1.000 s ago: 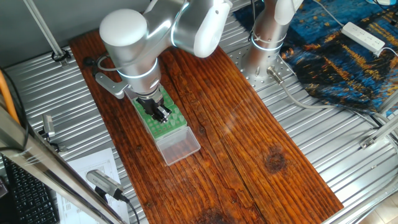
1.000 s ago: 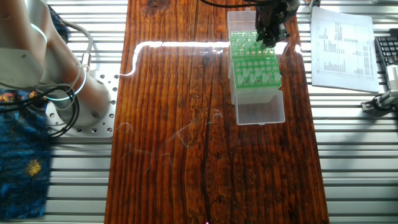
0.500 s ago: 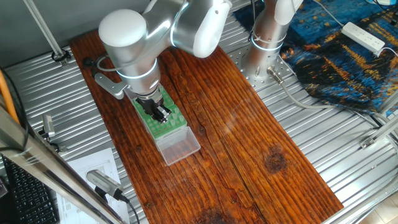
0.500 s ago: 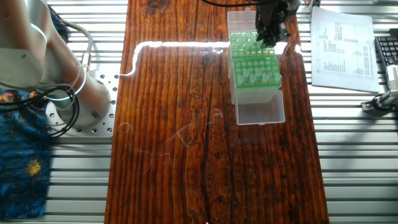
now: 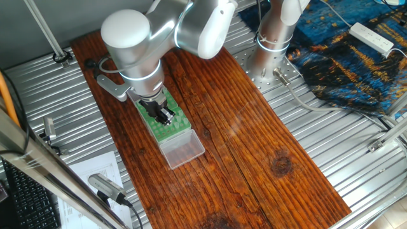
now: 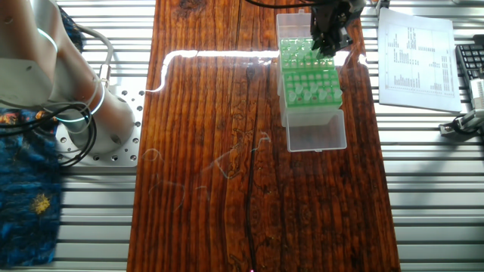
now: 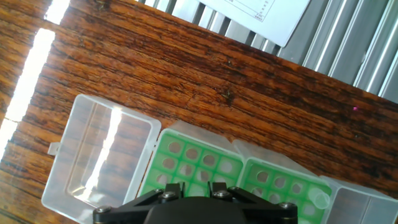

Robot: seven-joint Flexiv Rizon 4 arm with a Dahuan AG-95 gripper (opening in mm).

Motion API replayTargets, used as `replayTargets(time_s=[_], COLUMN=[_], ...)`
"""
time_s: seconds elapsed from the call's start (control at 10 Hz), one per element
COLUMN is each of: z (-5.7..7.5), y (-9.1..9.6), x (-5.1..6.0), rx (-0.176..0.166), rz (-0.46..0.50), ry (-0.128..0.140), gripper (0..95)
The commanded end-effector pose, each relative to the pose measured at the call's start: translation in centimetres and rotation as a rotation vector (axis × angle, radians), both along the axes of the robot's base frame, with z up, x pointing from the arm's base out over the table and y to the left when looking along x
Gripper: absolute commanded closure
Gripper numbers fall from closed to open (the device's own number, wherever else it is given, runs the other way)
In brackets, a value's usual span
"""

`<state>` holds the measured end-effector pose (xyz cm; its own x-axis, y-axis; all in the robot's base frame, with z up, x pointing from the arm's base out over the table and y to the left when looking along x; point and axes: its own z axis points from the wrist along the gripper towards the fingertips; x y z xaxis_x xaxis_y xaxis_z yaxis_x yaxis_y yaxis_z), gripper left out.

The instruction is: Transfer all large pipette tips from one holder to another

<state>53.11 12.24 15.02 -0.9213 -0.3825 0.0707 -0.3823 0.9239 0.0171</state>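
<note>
Tips [image 6: 316,92], pale green and translucent with round mouths up, sit in a grid in the green rack [image 6: 306,81] just below the pincer [image 6: 327,44]. Its jaws are only slightly apart. Clear lids [image 7: 99,158] lie open beside it.

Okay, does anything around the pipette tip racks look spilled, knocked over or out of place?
Nothing stands out. Both green racks sit flat and in line on the wooden table, clear lids open, no tips lying loose. The gripper hangs over the far rack.

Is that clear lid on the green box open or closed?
Open. The clear lid lies flat on the wooden table beside the green rack, leaving the rack's holes uncovered, with the hand over them.
</note>
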Motion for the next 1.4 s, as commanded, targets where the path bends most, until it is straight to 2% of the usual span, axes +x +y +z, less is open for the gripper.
replayTargets(time_s=[0.1,0.6,1.4], z=[0.0,0.3,2.3], y=[0.0,0.0,0.4], x=[0.0,0.0,-0.3], rx=[-0.001,0.000,0.005], rz=[-0.002,0.005,0.026], ry=[0.000,-0.001,-0.001], gripper=[95.0,95.0,95.0])
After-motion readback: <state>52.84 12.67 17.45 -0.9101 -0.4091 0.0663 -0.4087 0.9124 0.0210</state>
